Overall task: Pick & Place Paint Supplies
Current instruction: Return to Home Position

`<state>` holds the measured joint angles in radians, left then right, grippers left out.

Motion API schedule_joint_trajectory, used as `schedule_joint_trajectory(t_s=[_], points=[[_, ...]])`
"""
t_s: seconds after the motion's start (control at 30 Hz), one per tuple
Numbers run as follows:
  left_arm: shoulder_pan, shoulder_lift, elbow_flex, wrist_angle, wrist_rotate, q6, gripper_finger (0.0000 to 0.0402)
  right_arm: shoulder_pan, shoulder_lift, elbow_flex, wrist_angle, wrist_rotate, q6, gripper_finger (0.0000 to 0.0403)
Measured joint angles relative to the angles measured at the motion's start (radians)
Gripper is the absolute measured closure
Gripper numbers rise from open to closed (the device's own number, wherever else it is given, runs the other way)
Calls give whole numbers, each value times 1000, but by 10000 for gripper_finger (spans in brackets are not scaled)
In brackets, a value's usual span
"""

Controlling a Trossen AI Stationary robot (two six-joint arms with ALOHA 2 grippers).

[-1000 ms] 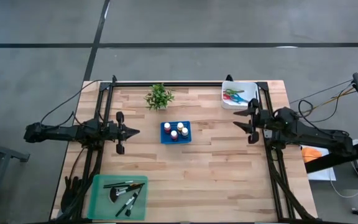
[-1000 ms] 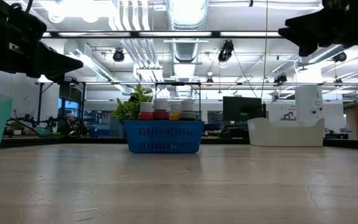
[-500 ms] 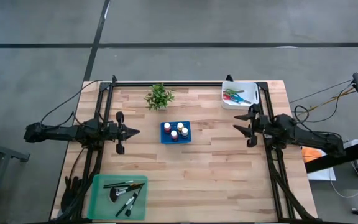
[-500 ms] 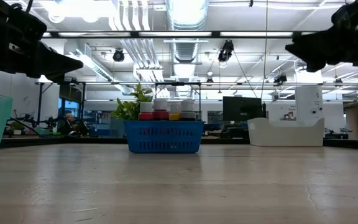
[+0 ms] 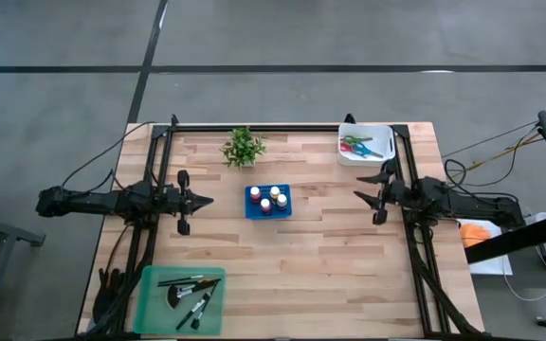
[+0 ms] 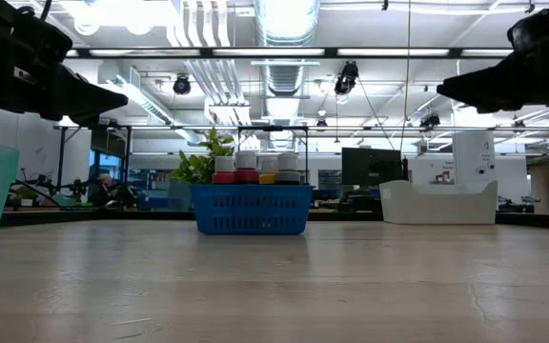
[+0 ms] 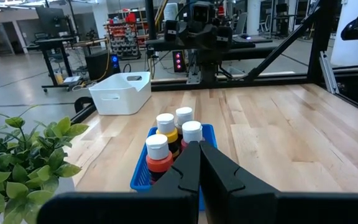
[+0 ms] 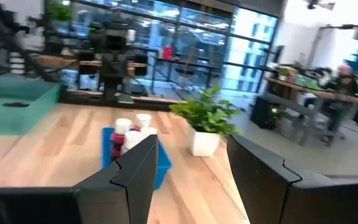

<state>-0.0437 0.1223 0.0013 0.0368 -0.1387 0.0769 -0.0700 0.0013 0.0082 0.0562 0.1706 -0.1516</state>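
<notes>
Both arms hang above the wooden surface [image 5: 320, 256]. The left claw [image 5: 202, 200], fingers pressed together, hovers on its own side, pointing at the blue basket [image 5: 250, 210] in the middle, where the paint bottles [image 5: 268, 199] stand. The right claw [image 5: 360, 195], fingers apart, hovers opposite, near the white bin [image 5: 382, 133] holding the scissors [image 5: 356, 145]. The brushes [image 5: 190, 294] lie in the green tray [image 5: 150, 308] at a corner on the left arm's side.

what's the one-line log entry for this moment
left gripper shut, left side; right gripper open, right side; scissors in white bin; paint bottles in blue basket; brushes in green bin
</notes>
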Motion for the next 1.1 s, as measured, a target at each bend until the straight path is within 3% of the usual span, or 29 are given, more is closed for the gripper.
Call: schedule_joint_trajectory(t_s=[0.33,1.1], points=[[0,0,0,0,0,0,395,0,0,0,-21,-172,-27,211],[0,0,0,0,0,0,395,0,2,0,-48,-170,-6,211]])
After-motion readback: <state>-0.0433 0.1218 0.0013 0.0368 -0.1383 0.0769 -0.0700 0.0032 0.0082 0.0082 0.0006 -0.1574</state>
